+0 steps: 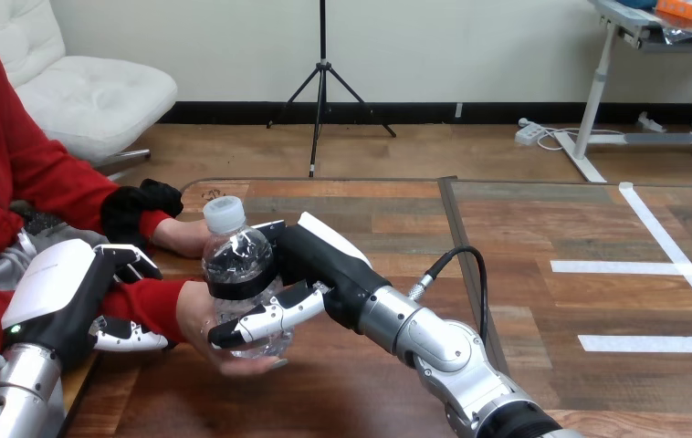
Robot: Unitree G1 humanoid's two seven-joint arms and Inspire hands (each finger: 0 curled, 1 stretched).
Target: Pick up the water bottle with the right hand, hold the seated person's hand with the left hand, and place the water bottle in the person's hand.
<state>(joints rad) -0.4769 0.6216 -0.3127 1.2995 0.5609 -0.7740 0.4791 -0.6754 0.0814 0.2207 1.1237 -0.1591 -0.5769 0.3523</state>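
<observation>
water bottle [237, 265] is upright at the table's near-left, clamped in right hand [317, 260]. Its fingers [260, 321] curl round the lower body, white cap [225, 214] free on top. Base sits over the person's hand [198, 315], palm up. Looks touching or v. close, can't tell for sure. Left hand [55, 297] is closed round the person's wrist [146, 301] on the red sleeve, fingers above, thumb below. Person's other hand [176, 235] rests on the table [552, 228] just behind the bottle, not on it.

Handling, my read: thin clear plastic, soft walls, prob. dents under squeeze. Smooth, so likely slippery. Fill lvl unclear, so weight unknown, guess light to moderate. Best hold is mid-body at the dark label band, approx where the grip is. Cap/neck is stiffer but narrow.

Task looks near the end: bottle needs to seat in the palm and the person's fingers to close before right hand lets go. Risk: tips if released early.
</observation>
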